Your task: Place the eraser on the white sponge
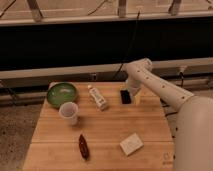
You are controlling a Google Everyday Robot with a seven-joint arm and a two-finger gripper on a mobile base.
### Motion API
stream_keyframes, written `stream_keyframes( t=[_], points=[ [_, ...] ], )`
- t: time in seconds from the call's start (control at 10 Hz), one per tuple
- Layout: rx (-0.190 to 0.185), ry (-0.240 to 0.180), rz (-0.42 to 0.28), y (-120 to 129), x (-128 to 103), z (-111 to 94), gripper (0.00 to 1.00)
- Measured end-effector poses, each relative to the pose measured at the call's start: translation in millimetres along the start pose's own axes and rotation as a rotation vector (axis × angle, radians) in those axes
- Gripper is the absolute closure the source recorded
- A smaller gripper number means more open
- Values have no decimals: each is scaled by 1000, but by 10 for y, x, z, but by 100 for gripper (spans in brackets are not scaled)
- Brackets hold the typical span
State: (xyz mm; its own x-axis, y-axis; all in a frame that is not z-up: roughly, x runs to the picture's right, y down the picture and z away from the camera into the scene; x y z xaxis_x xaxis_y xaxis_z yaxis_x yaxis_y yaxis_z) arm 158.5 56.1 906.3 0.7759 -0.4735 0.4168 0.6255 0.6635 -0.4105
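Note:
The black eraser (125, 96) lies on the wooden table (110, 125) near its far right part. My gripper (133, 95) is right beside the eraser, at its right edge, low over the table. The white sponge (131, 144) lies near the front of the table, well in front of the eraser and apart from it. My white arm (165, 92) reaches in from the right.
A white bottle (98, 97) lies on its side left of the eraser. A green bowl (62, 93) sits at the far left, a white plastic cup (68, 113) in front of it. A dark reddish-brown elongated object (83, 146) lies near the front edge.

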Motion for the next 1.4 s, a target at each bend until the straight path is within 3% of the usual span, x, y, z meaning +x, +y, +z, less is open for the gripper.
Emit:
stream_keyframes(
  t=[0.7,1.4],
  points=[
    [-52,-1,-69,-54,36,136,20],
    [-123,9,-208,-32,54,222,20]
  ],
)
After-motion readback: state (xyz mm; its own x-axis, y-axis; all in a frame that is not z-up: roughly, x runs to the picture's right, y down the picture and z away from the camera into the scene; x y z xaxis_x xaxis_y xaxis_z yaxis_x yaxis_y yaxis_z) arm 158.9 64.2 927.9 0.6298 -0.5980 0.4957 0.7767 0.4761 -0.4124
